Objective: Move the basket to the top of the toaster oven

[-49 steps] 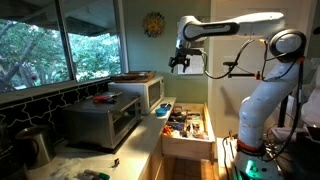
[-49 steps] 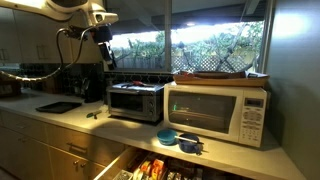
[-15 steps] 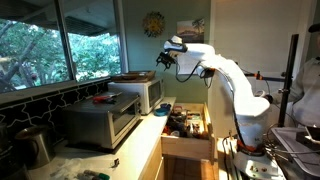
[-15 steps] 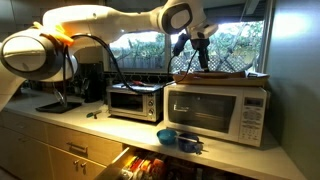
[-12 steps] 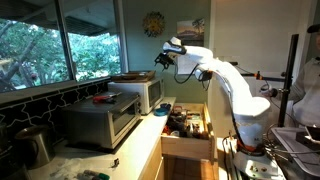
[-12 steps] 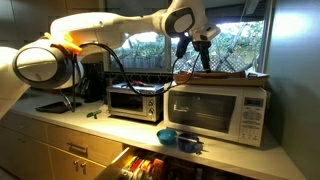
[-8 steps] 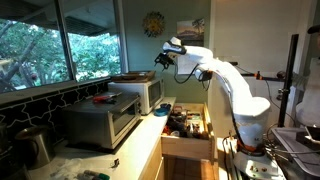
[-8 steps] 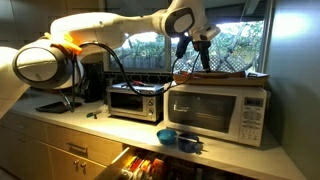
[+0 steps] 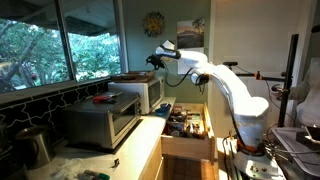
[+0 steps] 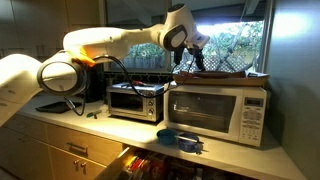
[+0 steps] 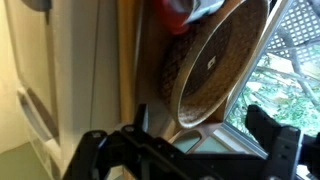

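The basket (image 9: 132,76) is a flat dark reddish-brown tray lying on top of the white microwave (image 9: 150,92); it also shows in an exterior view (image 10: 220,74). In the wrist view the basket (image 11: 215,65) appears as a woven oval just ahead of the jaws. My gripper (image 9: 155,60) hovers close over the basket's near end (image 10: 193,63). In the wrist view my gripper (image 11: 200,135) is open, fingers wide apart, holding nothing. The silver-grey toaster oven (image 9: 100,120) stands beside the microwave, also in an exterior view (image 10: 135,100).
A small red item (image 9: 103,98) lies on top of the toaster oven. A drawer (image 9: 186,126) full of items stands open below the counter. Blue bowls (image 10: 182,140) sit in front of the microwave. A window is right behind the appliances.
The arm has swung further over the microwave and come closer to the basket. The jaws stay open. The basket has not moved.
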Controlling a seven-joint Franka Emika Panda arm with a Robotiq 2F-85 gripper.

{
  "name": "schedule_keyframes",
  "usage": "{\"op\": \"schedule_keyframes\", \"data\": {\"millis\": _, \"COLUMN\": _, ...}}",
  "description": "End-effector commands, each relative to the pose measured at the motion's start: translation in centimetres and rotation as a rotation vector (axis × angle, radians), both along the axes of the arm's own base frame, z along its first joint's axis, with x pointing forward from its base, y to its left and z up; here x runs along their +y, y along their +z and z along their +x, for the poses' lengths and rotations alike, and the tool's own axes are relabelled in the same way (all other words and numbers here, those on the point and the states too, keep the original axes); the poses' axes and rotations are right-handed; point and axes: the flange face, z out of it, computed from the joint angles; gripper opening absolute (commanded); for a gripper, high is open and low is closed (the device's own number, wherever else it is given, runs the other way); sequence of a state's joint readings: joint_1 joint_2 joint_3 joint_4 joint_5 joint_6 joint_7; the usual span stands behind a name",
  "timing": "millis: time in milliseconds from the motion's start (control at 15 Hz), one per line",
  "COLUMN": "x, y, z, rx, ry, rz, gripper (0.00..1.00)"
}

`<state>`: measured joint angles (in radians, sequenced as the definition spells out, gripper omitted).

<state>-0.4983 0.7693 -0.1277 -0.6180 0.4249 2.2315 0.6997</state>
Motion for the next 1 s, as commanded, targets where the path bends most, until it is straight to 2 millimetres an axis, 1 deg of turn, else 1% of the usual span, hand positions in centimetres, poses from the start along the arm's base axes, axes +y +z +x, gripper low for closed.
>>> {"op": "schedule_keyframes", "data": {"millis": 0, "x": 2.0, "y": -1.9, "z": 2.9, "rx": -0.053, "ry": -0.011, "rz": -0.012, "gripper": 1.00}}
{"op": "schedule_keyframes", "data": {"millis": 133, "x": 2.2, "y": -2.8, "z": 3.4, "rx": -0.044, "ry": -0.030, "rz": 0.006, "gripper": 1.00}}
{"op": "schedule_keyframes", "data": {"millis": 400, "x": 1.3, "y": -3.7, "z": 3.2, "rx": -0.012, "ry": -0.067, "rz": 0.013, "gripper": 1.00}}
{"op": "schedule_keyframes", "data": {"millis": 467, "x": 1.1, "y": -3.7, "z": 3.0, "rx": -0.004, "ry": -0.073, "rz": 0.013, "gripper": 1.00}}
{"op": "schedule_keyframes", "data": {"millis": 533, "x": 0.9, "y": -3.9, "z": 3.0, "rx": 0.007, "ry": -0.076, "rz": 0.015, "gripper": 0.98}}
{"op": "schedule_keyframes", "data": {"millis": 600, "x": 0.8, "y": -4.4, "z": 3.0, "rx": 0.017, "ry": -0.074, "rz": 0.020, "gripper": 0.93}}
{"op": "schedule_keyframes", "data": {"millis": 667, "x": 0.7, "y": -4.3, "z": 2.9, "rx": 0.021, "ry": -0.075, "rz": 0.021, "gripper": 0.93}}
{"op": "schedule_keyframes", "data": {"millis": 733, "x": 0.5, "y": -4.6, "z": 3.0, "rx": 0.021, "ry": -0.077, "rz": 0.020, "gripper": 0.90}}
{"op": "schedule_keyframes", "data": {"millis": 800, "x": 0.3, "y": -4.8, "z": 3.0, "rx": 0.014, "ry": -0.085, "rz": 0.019, "gripper": 0.92}}
{"op": "schedule_keyframes", "data": {"millis": 933, "x": 0.2, "y": -5.0, "z": 3.1, "rx": 0.003, "ry": -0.095, "rz": 0.022, "gripper": 0.90}}
